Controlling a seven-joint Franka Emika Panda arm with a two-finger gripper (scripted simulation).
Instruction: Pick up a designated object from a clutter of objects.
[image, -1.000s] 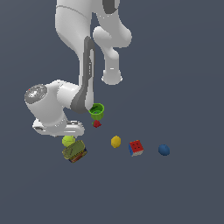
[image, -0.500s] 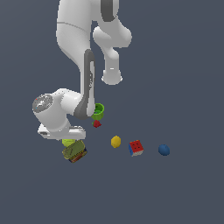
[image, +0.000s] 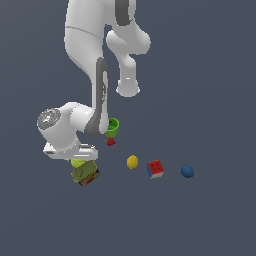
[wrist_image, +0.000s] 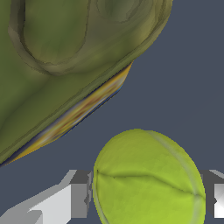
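The yellow-green tennis ball (wrist_image: 148, 179) with pale seam lines lies on the floor, right beside the olive can (wrist_image: 65, 57). My gripper (wrist_image: 148, 199) is closed on the ball, with one finger (wrist_image: 76, 199) against each side of it. In the exterior view the hand covers most of the tennis ball (image: 76, 162); only its lower edge shows, above the olive can (image: 85, 173). The gripper (image: 77, 158) is mostly hidden under the hand there.
A green cup (image: 113, 126) and a red pyramid (image: 110, 142) sit behind, toward the exterior view's right. Further right lie a yellow lemon (image: 132, 161), a colourful puzzle cube (image: 156, 169) and a blue ball (image: 187, 171).
The hand has come down onto the tennis ball, so the ball is now mostly covered. The objects have not moved.
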